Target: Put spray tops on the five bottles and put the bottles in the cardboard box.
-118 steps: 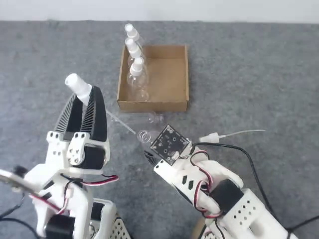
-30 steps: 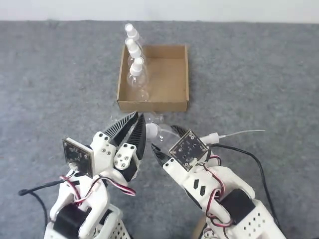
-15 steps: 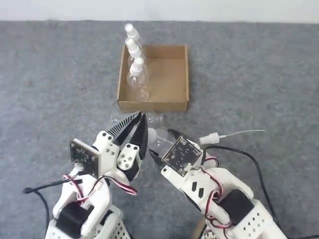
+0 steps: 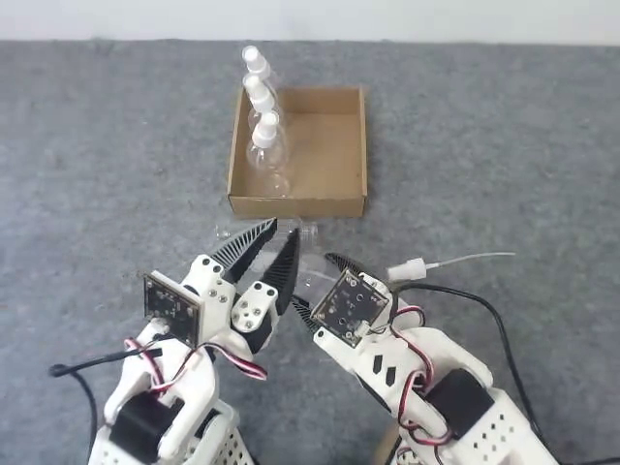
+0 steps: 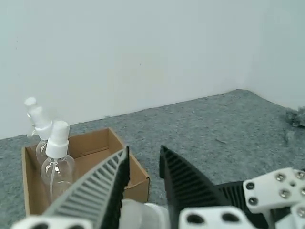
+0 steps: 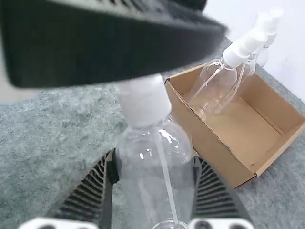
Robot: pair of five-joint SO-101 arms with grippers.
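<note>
Grey matting point(image 4: 504, 145) covers the table where two arms meet just in front of the cardboard box point(image 4: 297, 205), and three capped bottles point(image 4: 266, 145) already stand along one side wall of the box. The left claw point(image 4: 277, 232), seconds earlier raised off to the side with a spray top in its tips, is now down over the middle of the table. Within the last half second its jaws spread from nearly closed to clearly parted, a gap showing between them in its own wrist view. The right claw point(image 4: 318, 283) stays clamped on the fourth bottle point(image 6: 155, 171), one finger pressed to each side of the clear body, holding it tilted toward the box. The spray top point(image 6: 143, 102) now sits on that bottle's neck with its tube running down inside, so the widening jaws read as a release after fitting, though how firmly the top is seated cannot be told. That leaves this bottle to go into the box. A fifth bottle point(image 4: 308, 231) lies uncapped just beside the box's front wall, and a spare top point(image 4: 409, 267) lies on the matting near the right arm
</note>
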